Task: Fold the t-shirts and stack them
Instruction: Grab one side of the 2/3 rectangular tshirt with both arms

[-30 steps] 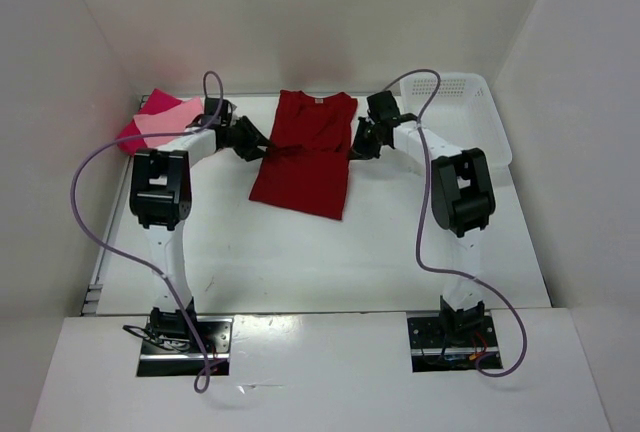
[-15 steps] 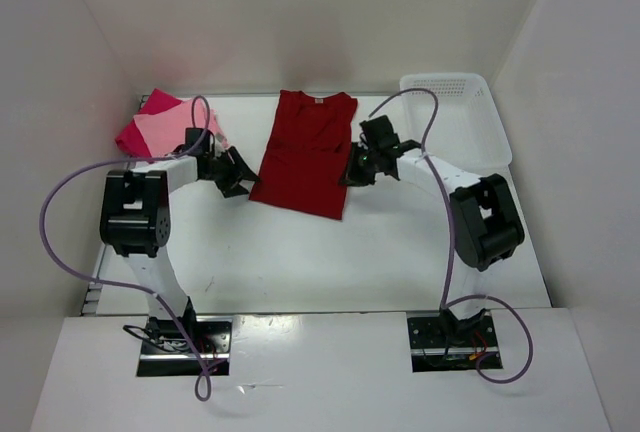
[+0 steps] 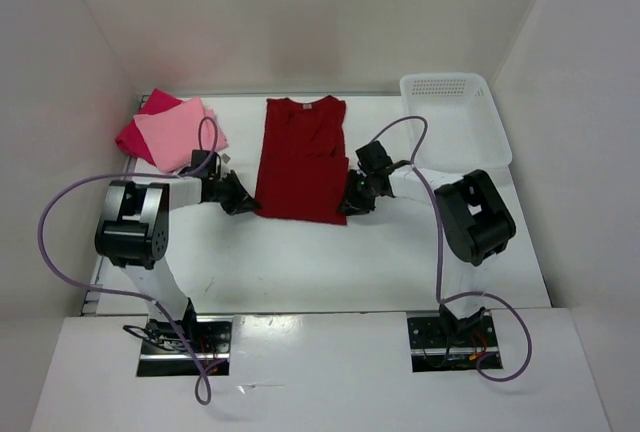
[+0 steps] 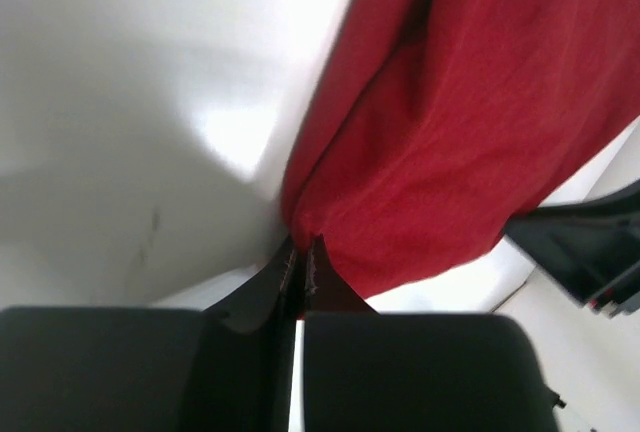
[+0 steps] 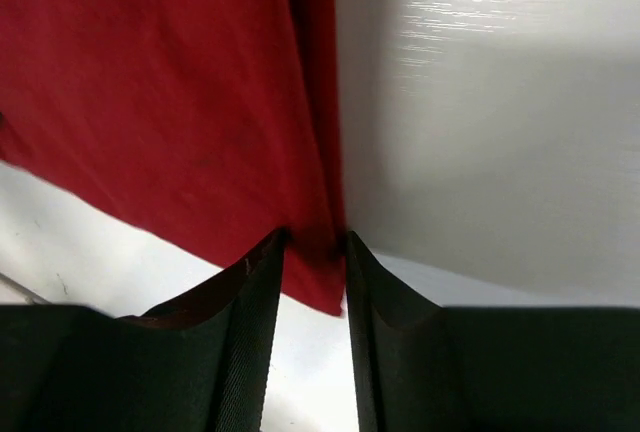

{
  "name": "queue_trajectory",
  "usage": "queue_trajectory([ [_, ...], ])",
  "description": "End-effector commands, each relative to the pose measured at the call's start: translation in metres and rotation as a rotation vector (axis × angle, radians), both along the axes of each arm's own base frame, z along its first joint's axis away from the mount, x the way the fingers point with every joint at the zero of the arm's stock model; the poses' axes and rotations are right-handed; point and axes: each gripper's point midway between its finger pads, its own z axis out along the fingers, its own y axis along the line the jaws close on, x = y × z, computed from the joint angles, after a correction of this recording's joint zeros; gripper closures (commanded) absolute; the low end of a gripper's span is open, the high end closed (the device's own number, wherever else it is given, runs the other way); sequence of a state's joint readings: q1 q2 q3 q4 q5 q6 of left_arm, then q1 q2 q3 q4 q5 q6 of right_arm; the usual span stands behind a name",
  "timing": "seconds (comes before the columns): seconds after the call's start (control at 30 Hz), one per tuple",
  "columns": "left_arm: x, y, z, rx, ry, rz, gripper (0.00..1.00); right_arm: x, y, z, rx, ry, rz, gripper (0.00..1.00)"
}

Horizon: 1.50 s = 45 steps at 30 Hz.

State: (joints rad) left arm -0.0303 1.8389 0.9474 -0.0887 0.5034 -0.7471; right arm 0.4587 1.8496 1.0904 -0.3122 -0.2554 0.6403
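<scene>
The dark red t-shirt (image 3: 300, 157) lies flat at mid-table, collar toward the back wall, sleeves folded in. My left gripper (image 3: 243, 206) is at its near left corner, shut on the hem there; in the left wrist view the jaws (image 4: 303, 249) pinch the red cloth (image 4: 450, 132). My right gripper (image 3: 350, 206) is at the near right corner, open. In the right wrist view the shirt's edge (image 5: 150, 82) lies between its parted fingers (image 5: 315, 237). At the back left, the pale pink t-shirt (image 3: 178, 132) lies folded on the crimson-pink one (image 3: 135, 137).
A white lattice basket (image 3: 445, 80) stands at the back right corner. White walls close in the table (image 3: 300, 262) on three sides. Purple cables loop from both arms above the table.
Both grippers slid down the shirt's sides to its near corners. The left gripper shut on the hem, and the right opened wider. The shirt now lies straighter and slightly further left.
</scene>
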Motion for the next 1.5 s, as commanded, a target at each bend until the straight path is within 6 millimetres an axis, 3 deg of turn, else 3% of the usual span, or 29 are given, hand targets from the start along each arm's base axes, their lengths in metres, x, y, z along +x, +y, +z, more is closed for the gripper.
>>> queue_trajectory([
  [0.0, -0.06, -0.002, -0.027, 0.07, 0.15, 0.013, 1.0, -0.003, -0.007, -0.011, -0.027, -0.012, -0.014, 0.63],
  [0.07, -0.073, -0.007, -0.021, 0.054, 0.152, 0.012, 1.0, -0.008, -0.005, 0.0, 0.008, -0.025, -0.012, 0.59],
  [0.1, -0.078, -0.007, -0.02, 0.048, 0.162, 0.026, 0.98, -0.018, -0.003, -0.002, 0.012, -0.011, 0.004, 0.51],
  [0.17, -0.086, -0.007, -0.02, 0.044, 0.173, 0.036, 0.81, -0.023, -0.003, 0.005, 0.036, -0.016, -0.005, 0.47],
  [0.3, -0.086, -0.005, -0.018, 0.058, 0.178, 0.03, 0.8, -0.042, -0.015, -0.01, 0.003, 0.029, -0.031, 0.47],
  [0.5, -0.089, -0.004, -0.016, 0.072, 0.191, 0.004, 0.75, -0.044, -0.034, -0.009, -0.064, -0.011, -0.086, 0.47],
  [0.57, -0.092, -0.003, -0.015, 0.076, 0.196, -0.004, 0.73, -0.048, -0.031, -0.011, -0.05, 0.005, -0.064, 0.47],
  [0.67, -0.099, -0.003, -0.019, 0.078, 0.214, -0.004, 0.73, -0.054, -0.026, -0.021, -0.033, 0.051, -0.044, 0.52],
  [0.87, -0.111, 0.002, -0.024, 0.11, 0.258, -0.015, 0.73, -0.056, -0.025, -0.022, -0.033, 0.067, -0.03, 0.6],
  [1.07, -0.11, 0.016, -0.016, 0.19, 0.231, 0.023, 0.57, -0.06, -0.026, -0.021, -0.027, 0.072, -0.026, 0.6],
  [1.37, -0.114, 0.021, -0.02, 0.213, 0.245, 0.054, 0.56, -0.057, -0.026, -0.016, -0.025, 0.051, -0.03, 0.6],
  [1.47, -0.116, 0.015, -0.024, 0.194, 0.252, 0.043, 0.63, -0.06, -0.027, -0.018, -0.029, 0.059, -0.03, 0.64],
])
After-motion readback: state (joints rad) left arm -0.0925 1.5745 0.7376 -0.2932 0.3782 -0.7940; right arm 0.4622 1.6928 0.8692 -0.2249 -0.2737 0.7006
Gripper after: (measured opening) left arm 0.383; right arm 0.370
